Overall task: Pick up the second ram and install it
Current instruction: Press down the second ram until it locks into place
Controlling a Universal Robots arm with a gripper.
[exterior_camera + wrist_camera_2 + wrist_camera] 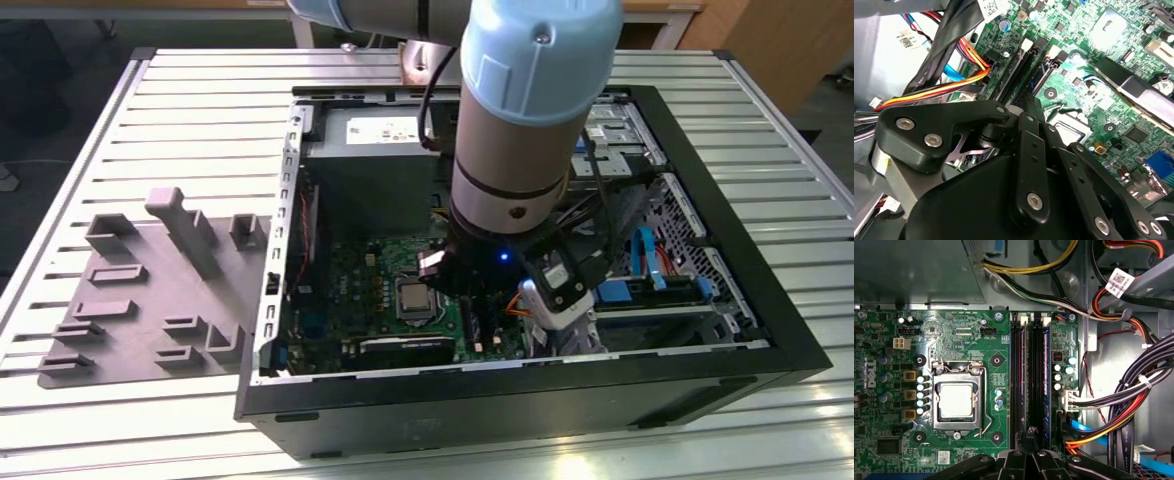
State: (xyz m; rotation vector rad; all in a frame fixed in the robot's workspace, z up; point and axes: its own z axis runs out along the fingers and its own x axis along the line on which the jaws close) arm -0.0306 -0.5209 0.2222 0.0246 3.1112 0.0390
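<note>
End effector [1030, 440] over black memory slots [1030, 370] on green motherboard [954, 340], fingers closed, white stickers on cables [1118, 281]

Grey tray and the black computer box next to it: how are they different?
The grey tray is low and flat with raised blocks; the black computer case is a deep open box. The grey tray is all one colour; the black computer case has a green motherboard and coloured cables inside. The robot arm reaches down into the case, not over the tray. Both sit on the slatted metal table.
</note>
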